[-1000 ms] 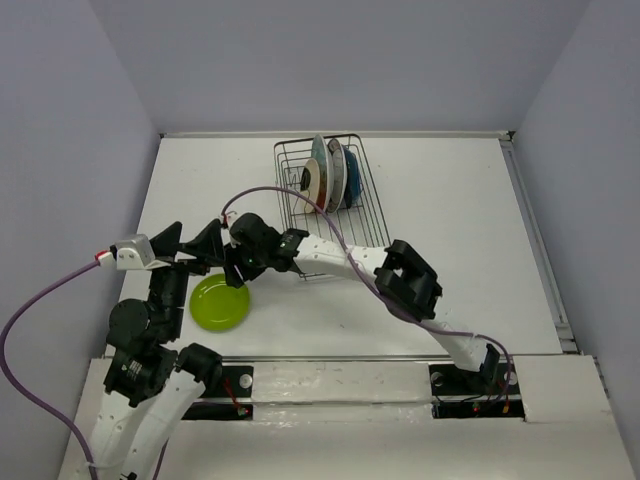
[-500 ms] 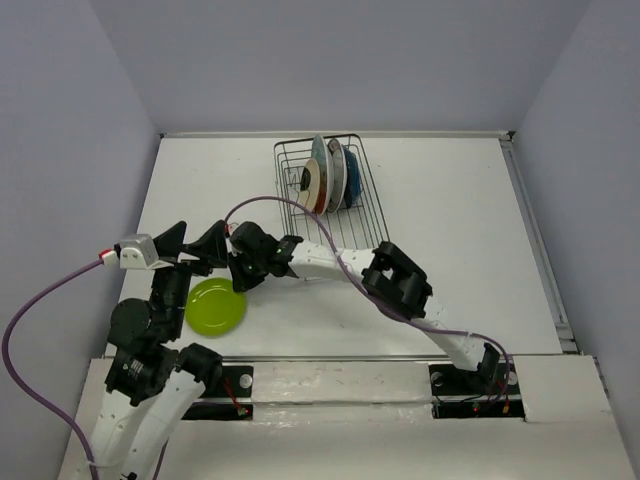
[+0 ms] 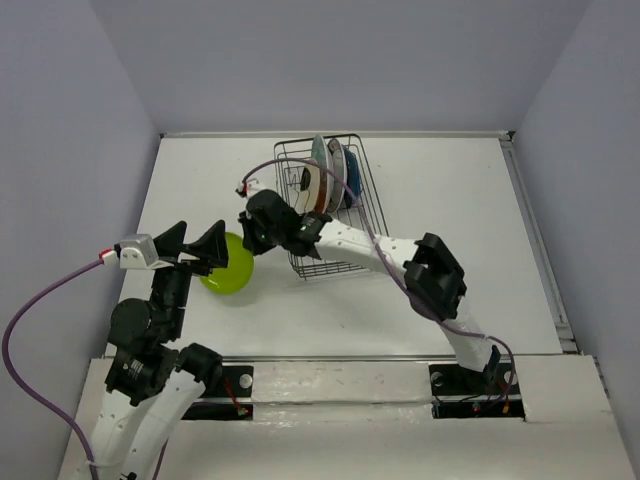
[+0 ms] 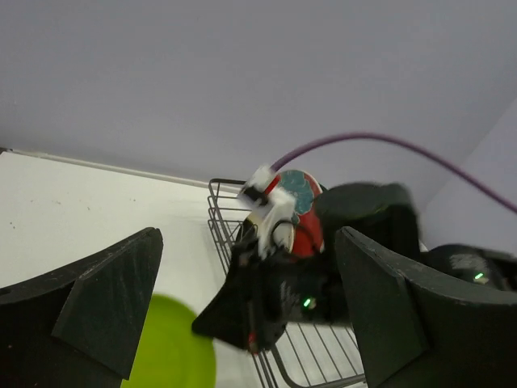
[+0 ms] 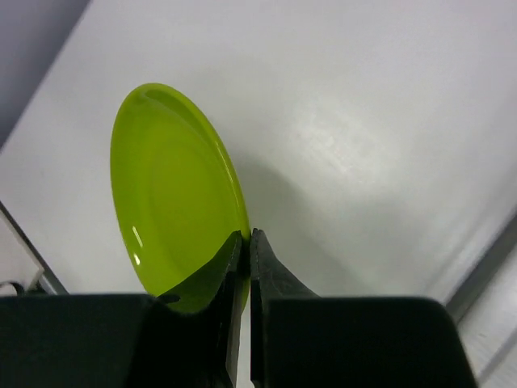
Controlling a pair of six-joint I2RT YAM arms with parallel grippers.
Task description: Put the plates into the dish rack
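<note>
- The lime green plate (image 5: pixel 174 194) is held on edge by the right gripper (image 5: pixel 245 239), which is clamped on a thin stretch of the rim. In the overhead view it hangs left of centre, short of the dish rack (image 3: pixel 372 205) at upper centre.
- With so little rim pinched, the plate could pivot or slide out during the carry and be dropped onto the tabletop (image 3: pixel 450 200).
- The left gripper (image 3: pixel 192 248) is spread wide with nothing in it and sits just beside the plate at lower left. A finger could be struck if the plate is swung that way.
- The rack's near wire wall could be clipped by the plate's lower edge if it is not raised enough, and the rack could be shoved.
- Four plates (image 3: pixel 328 172) stand upright in the rack's far part. They could be knocked or tipped if too close a slot is chosen.
- The purple cable (image 4: pixel 363 136) arching off the right arm could be snagged on the wires.
- The tabletop is white and plain, with faint marks.
- It is enclosed by bare, pale lilac-grey walls (image 3: pixel 330 60) at the top, left and right of the overhead view.
</note>
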